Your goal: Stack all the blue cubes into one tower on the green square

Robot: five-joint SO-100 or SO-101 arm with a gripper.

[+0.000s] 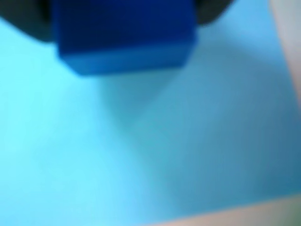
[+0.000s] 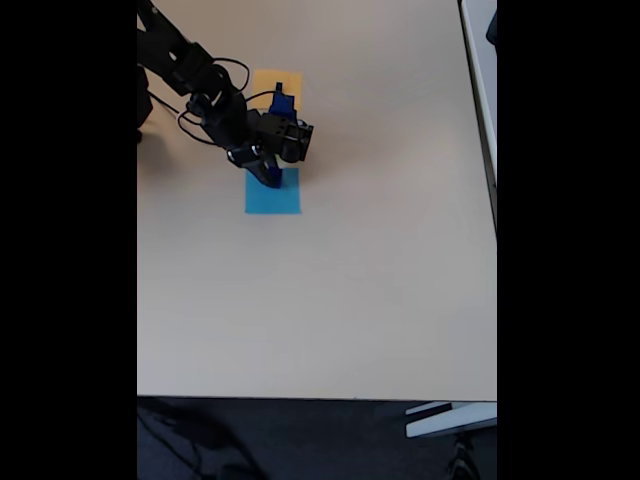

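From the fixed view I found the black arm (image 2: 200,85) reaching in from the upper left of the beige desk (image 2: 330,300), its pincer (image 2: 262,172) pointed down at the top edge of the light-blue square (image 2: 273,195). The wrist view, heavily blurred, showed a dark blue cube (image 1: 124,37) at the top of frame, directly above the light-blue square (image 1: 141,155), with dark shapes at either upper corner beside it. The cube appeared to sit between the pincer's fingers, and they were closed on it. A blue part of the gripper showed over the orange-yellow square (image 2: 288,79). I could not locate the green square in either view.
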